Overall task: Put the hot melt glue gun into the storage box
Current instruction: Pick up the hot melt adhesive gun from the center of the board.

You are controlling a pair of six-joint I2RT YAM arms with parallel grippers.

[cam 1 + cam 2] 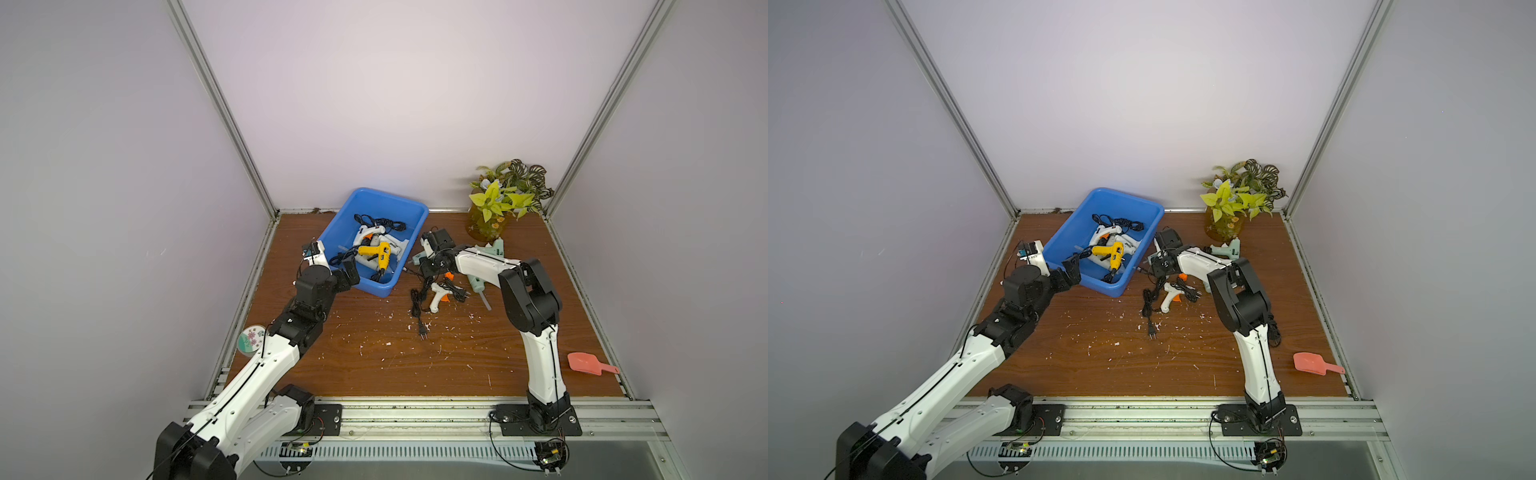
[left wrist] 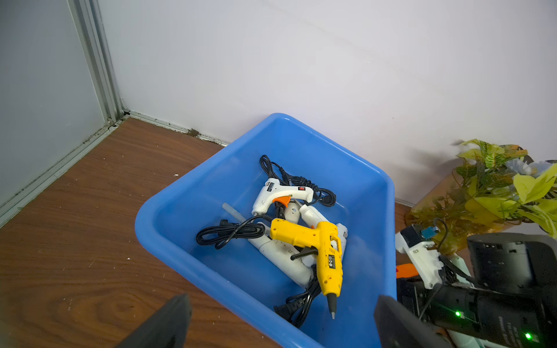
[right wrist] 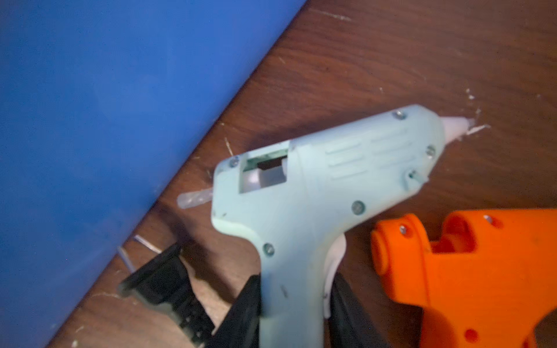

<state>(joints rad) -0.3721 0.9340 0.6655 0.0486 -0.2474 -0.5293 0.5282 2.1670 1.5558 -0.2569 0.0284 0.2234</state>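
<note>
**Clamped on the mint glue gun (image 3: 316, 186), outside the storage box (image 1: 374, 203)**

Storage box just beside the right pincer (image 3: 294, 286) and beneath the left pincer (image 2: 280, 316), yellow glue gun (image 2: 316, 247) inside. Left pincer spread wide, holding nothing. Right pincer tight on the mint glue gun's handle. Orange glue gun (image 3: 467, 271) just beside it, opposite the box.

No text can be read. A black label with pale print is carried on the yellow glue gun (image 2: 319, 250) in the storage box (image 2: 193, 199), and small dark print on the white glue gun (image 2: 280, 192) farther back. Both are too small to read. White lettering on the right arm's black housing (image 2: 509, 327) is blurred.
</note>
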